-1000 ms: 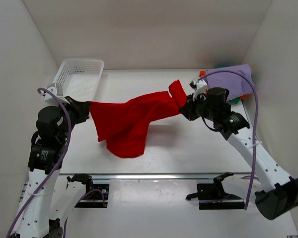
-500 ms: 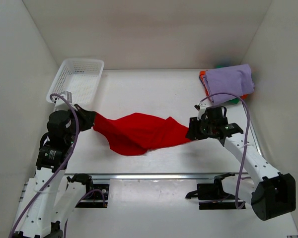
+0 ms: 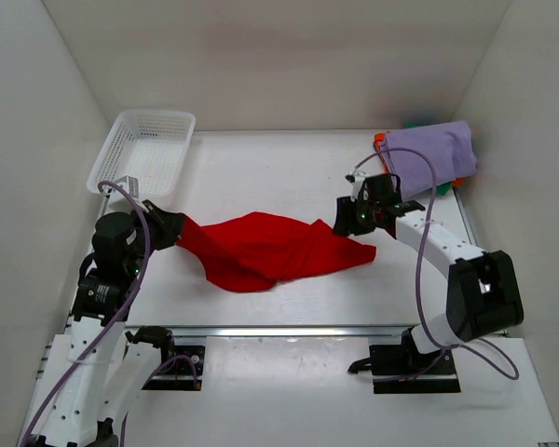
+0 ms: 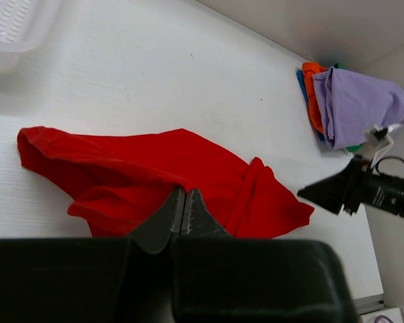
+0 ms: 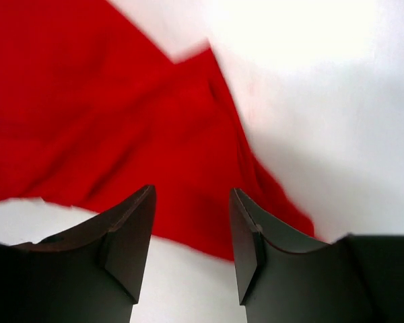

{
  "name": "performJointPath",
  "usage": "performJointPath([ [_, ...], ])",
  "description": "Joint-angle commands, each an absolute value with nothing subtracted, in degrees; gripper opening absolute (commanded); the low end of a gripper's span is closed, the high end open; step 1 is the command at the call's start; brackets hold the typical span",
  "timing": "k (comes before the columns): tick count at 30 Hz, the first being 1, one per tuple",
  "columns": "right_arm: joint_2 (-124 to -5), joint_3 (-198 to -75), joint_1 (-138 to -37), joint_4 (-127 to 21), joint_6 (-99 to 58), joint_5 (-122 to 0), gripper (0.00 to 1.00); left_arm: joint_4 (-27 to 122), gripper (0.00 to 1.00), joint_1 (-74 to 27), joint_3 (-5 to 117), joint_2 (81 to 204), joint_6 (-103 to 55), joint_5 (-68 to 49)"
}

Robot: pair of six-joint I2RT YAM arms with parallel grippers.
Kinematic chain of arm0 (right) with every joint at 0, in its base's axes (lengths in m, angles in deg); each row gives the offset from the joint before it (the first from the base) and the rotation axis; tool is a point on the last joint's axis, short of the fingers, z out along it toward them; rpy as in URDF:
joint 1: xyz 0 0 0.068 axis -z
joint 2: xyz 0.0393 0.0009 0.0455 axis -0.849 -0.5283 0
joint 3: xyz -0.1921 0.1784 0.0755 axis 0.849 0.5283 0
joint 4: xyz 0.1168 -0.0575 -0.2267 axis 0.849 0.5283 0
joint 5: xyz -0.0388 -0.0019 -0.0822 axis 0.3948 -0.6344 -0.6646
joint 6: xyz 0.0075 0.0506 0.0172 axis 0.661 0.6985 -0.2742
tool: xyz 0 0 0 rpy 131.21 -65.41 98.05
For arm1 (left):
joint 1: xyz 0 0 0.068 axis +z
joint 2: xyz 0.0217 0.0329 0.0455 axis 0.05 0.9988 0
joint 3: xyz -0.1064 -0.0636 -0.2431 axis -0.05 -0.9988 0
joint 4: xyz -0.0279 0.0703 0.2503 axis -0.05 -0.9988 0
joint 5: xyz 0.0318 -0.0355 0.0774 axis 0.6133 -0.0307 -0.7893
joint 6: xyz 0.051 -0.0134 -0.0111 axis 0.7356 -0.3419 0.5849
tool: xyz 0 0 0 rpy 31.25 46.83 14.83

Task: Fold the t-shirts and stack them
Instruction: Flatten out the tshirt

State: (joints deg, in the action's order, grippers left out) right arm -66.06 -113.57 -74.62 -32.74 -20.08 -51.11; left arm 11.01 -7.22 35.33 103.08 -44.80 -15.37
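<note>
Looks like the spreading step: left gripper (image 4: 184,214) clamps the red t-shirt (image 3: 261,251), right gripper (image 5: 192,229) hovers open above it, probably needing a corner grasp next.

I log the red t-shirt (image 3: 270,250) as one plain bright red with no print, lying on a white table (image 3: 261,177). The stack reads plain throughout: lavender t-shirt (image 3: 430,149) on top, an orange t-shirt (image 3: 380,142) edge and a sliver of green t-shirt (image 3: 415,122) under it. The basket (image 3: 144,149) is white with a fine grid mesh; left gripper (image 4: 185,195) and right gripper (image 5: 192,195) are black, and the cables (image 3: 140,242) are purple.
</note>
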Motion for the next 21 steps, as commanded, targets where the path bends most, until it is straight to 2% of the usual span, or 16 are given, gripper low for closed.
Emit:
performJointPath([
  [1,-69.9,-119.9,-76.4,-38.0,-23.0,-50.8,0.45,12.8,0.0,-7.1,34.4,102.5,-45.7,-13.4],
  [5,-76.7,-124.3,-77.6,-38.4,-25.1,-51.6,0.51,13.0,0.0,-7.1,33.5,102.7,-45.4,-13.8],
  [13,-86.7,-128.6,-78.2,-38.2,-26.8,-50.3,0.51,14.6,0.0,-6.4,33.0,103.6,-45.7,-12.7],
  [21,-91.0,-131.2,-78.2,-40.4,-26.5,-48.0,0.51,15.7,0.0,-6.3,31.4,103.9,-45.6,-12.2],
])
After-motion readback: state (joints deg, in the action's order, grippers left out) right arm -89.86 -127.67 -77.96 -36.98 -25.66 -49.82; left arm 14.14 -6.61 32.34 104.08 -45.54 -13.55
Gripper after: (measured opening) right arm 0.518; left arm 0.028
